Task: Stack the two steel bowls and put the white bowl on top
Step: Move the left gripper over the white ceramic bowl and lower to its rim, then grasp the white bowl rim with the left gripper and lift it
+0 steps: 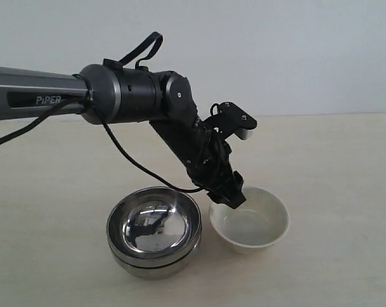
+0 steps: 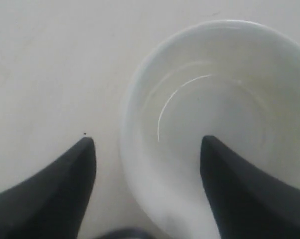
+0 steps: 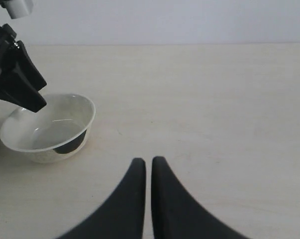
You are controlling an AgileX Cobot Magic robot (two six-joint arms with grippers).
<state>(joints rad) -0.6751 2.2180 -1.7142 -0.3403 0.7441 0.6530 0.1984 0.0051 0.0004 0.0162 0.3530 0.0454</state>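
The left end effector point(image 2: 147, 141) is open, and it hangs low over the far left edge of the white bowl point(image 1: 260, 224). Its two black fingers point(image 2: 60, 189) stand wide apart. One finger is outside the bowl, over the bare tabletop point(image 1: 333, 179). The other finger is inside the bowl. The bowl's wall sits in the gap between them. We do not see either finger pressing on the wall, so nothing is held.

The white bowl stands upright on the tabletop. It is just beside the two steel bowls point(image 1: 154, 227), on their right in the outside view. We cannot tell if the white bowl touches them. The two steel bowls look like they already sit one inside the other, because we see one shiny rim just under the other. So we think the first part of the job is done.

The right end effector point(image 3: 149, 164) is well apart from the bowls. Its fingers are pressed close together with nothing between them.

We think the step now is picking up the white bowl. Next, the open fingers need to close on the bowl's wall and pinch it tight. The wall is smooth and shiny, so it could slip if the pinch is weak. Then the bowl should go up, move over to the steel bowls, and come down gently in the middle of the top one. Only then should the fingers let go.
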